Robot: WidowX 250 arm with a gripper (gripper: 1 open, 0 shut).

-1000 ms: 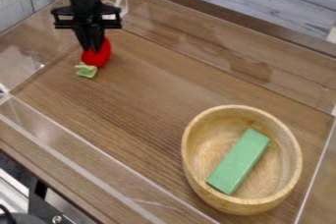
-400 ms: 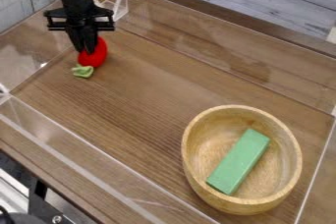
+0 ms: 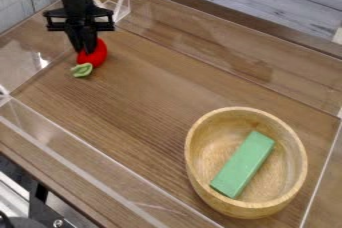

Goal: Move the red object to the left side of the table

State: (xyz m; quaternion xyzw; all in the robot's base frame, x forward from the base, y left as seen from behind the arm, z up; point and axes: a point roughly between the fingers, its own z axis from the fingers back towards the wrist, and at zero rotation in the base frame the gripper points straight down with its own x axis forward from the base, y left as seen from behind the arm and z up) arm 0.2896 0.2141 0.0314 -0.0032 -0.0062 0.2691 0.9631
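The red object [image 3: 94,53], a small strawberry-like toy with a light-green stem at its lower left, is at the far left of the brown wood-grain table [image 3: 174,92]. My black gripper [image 3: 84,44] comes down from above and is shut on the red object's top. The toy hangs tilted, stem end down near the tabletop; whether it touches the wood I cannot tell.
A round light wooden bowl [image 3: 203,167] sits at the front right and holds a green rectangular block [image 3: 243,164]. Low clear acrylic walls [image 3: 40,102] border the table on all sides.
The gripper has carried the red object a little farther left over the last second. It stays shut on it.
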